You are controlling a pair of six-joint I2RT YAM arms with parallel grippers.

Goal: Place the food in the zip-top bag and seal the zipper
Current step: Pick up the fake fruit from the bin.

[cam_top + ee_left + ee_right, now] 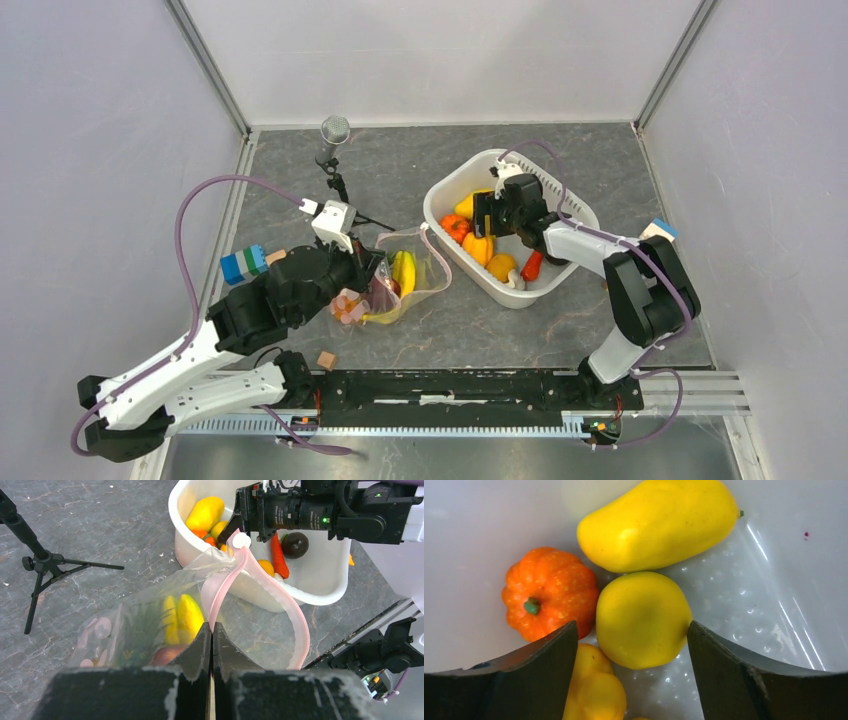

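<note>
Dark right fingers (536,680) fill the bottom of my right wrist view, spread wide and empty, and the lemon (642,620) sits squarely in the gap between them, a little ahead of the tips. One tip is just beside its skin and the other stands slightly off it. It is round, so I see no long axis to line up on; my judgement is that a straight advance and close would take it. The mango (659,522) lies just beyond with its long axis running across the gap, the pumpkin (549,592) touches the lemon on one side, and another yellow piece (594,690) lies under the near finger. All of these are in the white tub (432,200), toward the far right corner of the bench (300,180). The zip-top bag (150,592) lies beside the tub, nearer the left edge, with a banana (187,615) already inside. Its zipper (287,607) loops open toward the tub. The left fingers (197,652) are pressed together on the bag's mouth edge, so the right arm is the nearer and the free one for this fruit.
</note>
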